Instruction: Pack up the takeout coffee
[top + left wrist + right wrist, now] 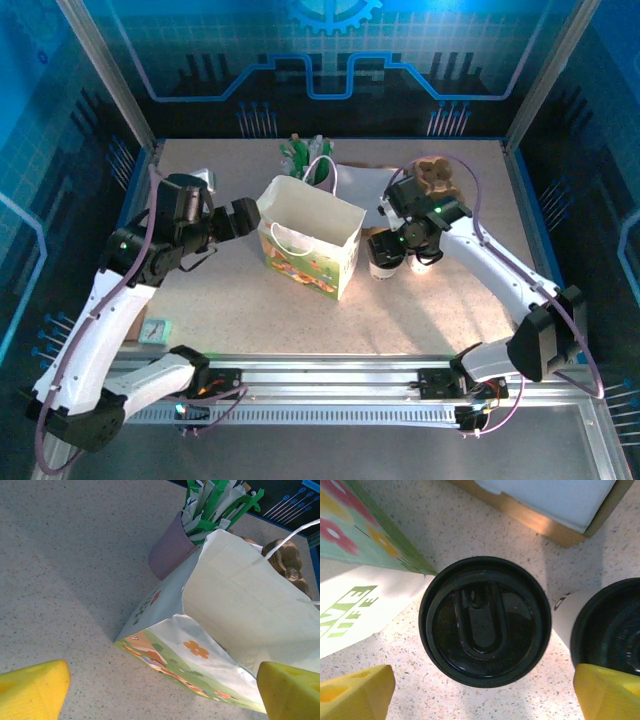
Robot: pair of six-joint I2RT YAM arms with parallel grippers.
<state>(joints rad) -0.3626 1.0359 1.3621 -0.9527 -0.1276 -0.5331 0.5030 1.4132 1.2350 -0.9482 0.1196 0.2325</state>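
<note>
Black-lidded takeout coffee stands at the paper bag's three o'clock, centred under the right gripper, jaws wide. A level grip below the rim, clear of the neighbouring cup, looks safest, while the left gripper gapes beside the bag.

Glossy black plastic lid, matt paper bag

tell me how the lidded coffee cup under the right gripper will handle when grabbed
The coffee cup would likely dent under a hard squeeze, being paper, though its black lid probably stiffens the rim. Close beside the bag, it might tip if nudged high.
</note>
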